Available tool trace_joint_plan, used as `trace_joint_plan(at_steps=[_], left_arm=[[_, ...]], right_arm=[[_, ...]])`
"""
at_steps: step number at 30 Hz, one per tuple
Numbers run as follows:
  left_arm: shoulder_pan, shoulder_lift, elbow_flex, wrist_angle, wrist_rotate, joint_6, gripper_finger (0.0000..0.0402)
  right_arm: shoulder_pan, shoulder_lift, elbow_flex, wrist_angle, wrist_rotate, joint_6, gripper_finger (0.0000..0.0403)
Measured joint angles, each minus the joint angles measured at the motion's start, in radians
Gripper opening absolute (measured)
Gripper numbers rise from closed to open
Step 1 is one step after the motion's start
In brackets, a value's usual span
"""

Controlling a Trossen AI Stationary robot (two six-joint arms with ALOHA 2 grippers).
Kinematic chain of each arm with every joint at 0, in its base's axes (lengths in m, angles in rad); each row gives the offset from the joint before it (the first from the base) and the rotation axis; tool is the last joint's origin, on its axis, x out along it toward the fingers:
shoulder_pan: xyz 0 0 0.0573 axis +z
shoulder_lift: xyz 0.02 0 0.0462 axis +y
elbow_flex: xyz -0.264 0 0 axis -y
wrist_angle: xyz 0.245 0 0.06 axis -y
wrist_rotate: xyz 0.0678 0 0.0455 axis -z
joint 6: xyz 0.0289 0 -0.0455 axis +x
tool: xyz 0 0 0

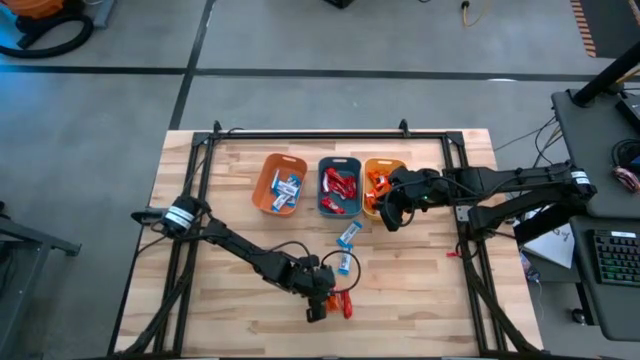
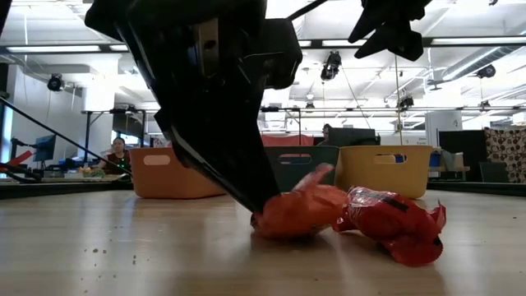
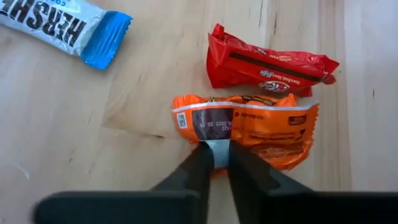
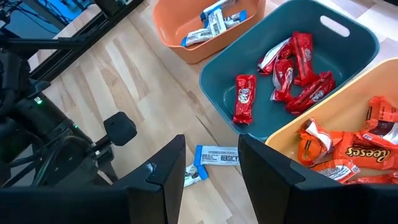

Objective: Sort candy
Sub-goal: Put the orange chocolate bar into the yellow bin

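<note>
An orange candy (image 3: 249, 127) lies on the table near its front edge, with a red candy (image 3: 267, 62) just beyond it; in the low view the orange candy (image 2: 300, 215) and the red candy (image 2: 394, 222) lie side by side. My left gripper (image 1: 318, 305) is shut on the orange candy. A blue-and-white candy (image 3: 56, 28) lies a little farther off. My right gripper (image 1: 392, 215) hangs open over the table beside the yellow-orange bin (image 1: 372, 170), nothing between its fingers (image 4: 165, 171). My left gripper pinches the orange candy's wrapper at the middle of one long edge (image 3: 216, 150) between its two fingers. The fingers slant down onto it and lie across the candy. The candy lies flat on the table under them.
Three bins stand in a row at the back: an orange bin (image 1: 268, 190) with blue-and-white candies, a teal bin (image 1: 340, 163) with red ones, and the yellow-orange bin with orange ones. Two blue-and-white candies (image 1: 349, 235) (image 1: 341, 263) lie loose mid-table.
</note>
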Motion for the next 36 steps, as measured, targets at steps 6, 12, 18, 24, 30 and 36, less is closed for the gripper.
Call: trace_joint_plan(at_steps=[6, 12, 18, 24, 30, 36], left_arm=[[0.002, -0.011, 0.033, -0.086, -0.001, 0.008, 0.0007], [0.016, -0.064, 0.103, -0.224, -0.004, 0.073, 0.0001], [0.030, -0.173, 0.117, -0.285, -0.046, 0.051, 0.0001], [0.033, -0.293, 0.114, -0.360, -0.148, -0.156, 0.0000], [0.035, -0.389, 0.112, -0.448, -0.229, -0.298, 0.0000], [0.046, -0.444, 0.112, -0.571, -0.272, -0.349, 0.0000]], right_arm=[[0.000, 0.001, -0.005, 0.029, 0.074, -0.019, 0.0139], [0.000, 0.013, -0.008, 0.116, 0.080, -0.064, 0.0134], [0.000, 0.045, -0.009, 0.230, 0.075, -0.145, 0.0136], [0.000, 0.109, -0.009, 0.380, 0.073, -0.217, 0.0130], [0.000, 0.150, -0.009, 0.478, 0.063, -0.262, 0.0130], [0.000, 0.140, -0.009, 0.481, 0.062, -0.305, 0.0130]])
